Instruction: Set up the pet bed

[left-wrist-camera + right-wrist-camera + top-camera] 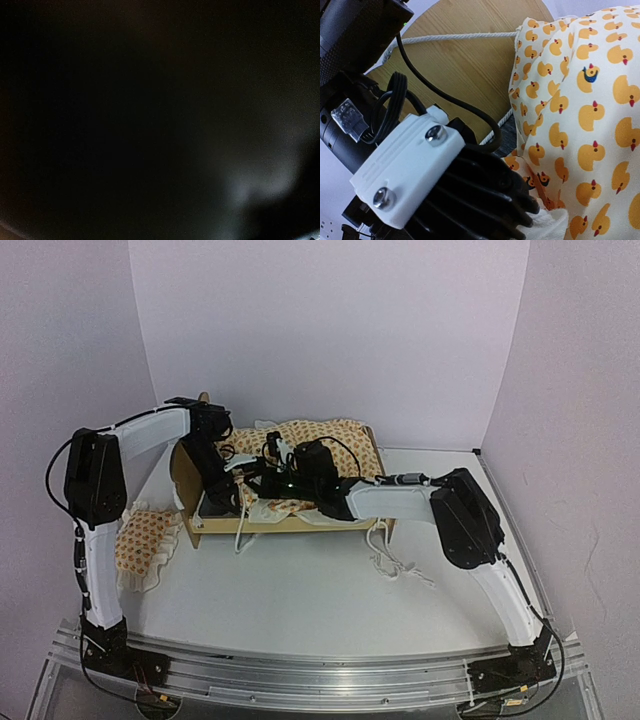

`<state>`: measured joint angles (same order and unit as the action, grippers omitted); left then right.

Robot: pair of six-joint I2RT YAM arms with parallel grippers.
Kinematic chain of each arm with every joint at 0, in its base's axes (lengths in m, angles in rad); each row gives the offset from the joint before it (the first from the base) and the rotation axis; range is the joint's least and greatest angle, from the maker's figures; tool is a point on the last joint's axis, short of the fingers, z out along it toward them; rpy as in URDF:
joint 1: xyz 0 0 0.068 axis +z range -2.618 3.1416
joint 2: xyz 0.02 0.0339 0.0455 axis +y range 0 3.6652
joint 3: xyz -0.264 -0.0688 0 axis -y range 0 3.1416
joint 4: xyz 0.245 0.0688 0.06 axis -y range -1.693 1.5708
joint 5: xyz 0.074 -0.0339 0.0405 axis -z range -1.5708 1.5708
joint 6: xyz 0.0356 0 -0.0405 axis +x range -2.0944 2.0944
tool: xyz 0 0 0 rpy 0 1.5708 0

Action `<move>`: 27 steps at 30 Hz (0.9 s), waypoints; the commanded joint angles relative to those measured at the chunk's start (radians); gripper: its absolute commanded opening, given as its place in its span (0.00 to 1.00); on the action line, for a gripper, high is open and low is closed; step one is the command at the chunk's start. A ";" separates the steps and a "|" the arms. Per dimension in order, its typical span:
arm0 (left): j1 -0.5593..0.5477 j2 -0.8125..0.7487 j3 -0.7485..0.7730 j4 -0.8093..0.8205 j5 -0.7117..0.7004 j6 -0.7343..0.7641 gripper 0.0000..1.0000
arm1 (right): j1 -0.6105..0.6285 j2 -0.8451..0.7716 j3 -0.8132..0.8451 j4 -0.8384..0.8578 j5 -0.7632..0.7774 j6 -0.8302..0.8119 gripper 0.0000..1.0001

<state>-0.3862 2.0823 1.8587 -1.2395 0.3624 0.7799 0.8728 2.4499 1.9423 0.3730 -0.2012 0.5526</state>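
Nearest, a ribbed aluminium rail [300, 672] is carrying both arm bases at the edge of the smooth white table [300, 590]. A ruffled, duck-printed pillow [143, 540] is lying flat at the left, just beside the bed; thin white cords [395, 562] are trailing at the right. The pet bed [290, 524], a light-wood rectangular frame, is sitting mid-table; the left gripper [220, 502] is dipping inside its left end by the rounded headboard [460, 65], jaws impossible to judge; the right gripper [270, 462] is holding its jaws shut at the soft cream duck-print bedding [580, 100], bunched across the far side.
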 commanded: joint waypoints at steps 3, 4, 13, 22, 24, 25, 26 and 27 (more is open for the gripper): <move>-0.022 -0.107 -0.048 -0.162 0.117 0.110 0.62 | -0.002 -0.080 0.031 0.103 -0.003 -0.001 0.00; -0.028 -0.121 -0.092 -0.144 0.123 0.122 0.62 | -0.002 -0.079 0.031 0.103 -0.004 0.000 0.00; -0.052 -0.139 -0.333 0.196 -0.093 0.095 0.64 | -0.002 -0.078 0.029 0.105 -0.007 0.005 0.00; -0.119 -0.092 -0.507 0.199 -0.087 0.133 0.43 | -0.003 -0.084 0.020 0.104 0.001 -0.002 0.00; -0.116 -0.081 -0.537 0.235 -0.120 0.133 0.43 | -0.002 -0.084 0.020 0.103 0.002 -0.003 0.00; -0.115 -0.076 -0.549 0.250 -0.130 0.133 0.43 | -0.002 -0.082 0.021 0.103 0.003 -0.004 0.00; -0.116 -0.069 -0.556 0.261 -0.136 0.135 0.43 | -0.002 -0.082 0.022 0.103 0.003 -0.004 0.00; -0.116 -0.059 -0.560 0.268 -0.140 0.135 0.41 | -0.002 -0.081 0.023 0.103 0.003 -0.003 0.00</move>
<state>-0.4068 1.9170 1.4146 -0.8451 0.3407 0.7813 0.9024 2.4477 1.9167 0.2607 -0.2697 0.5424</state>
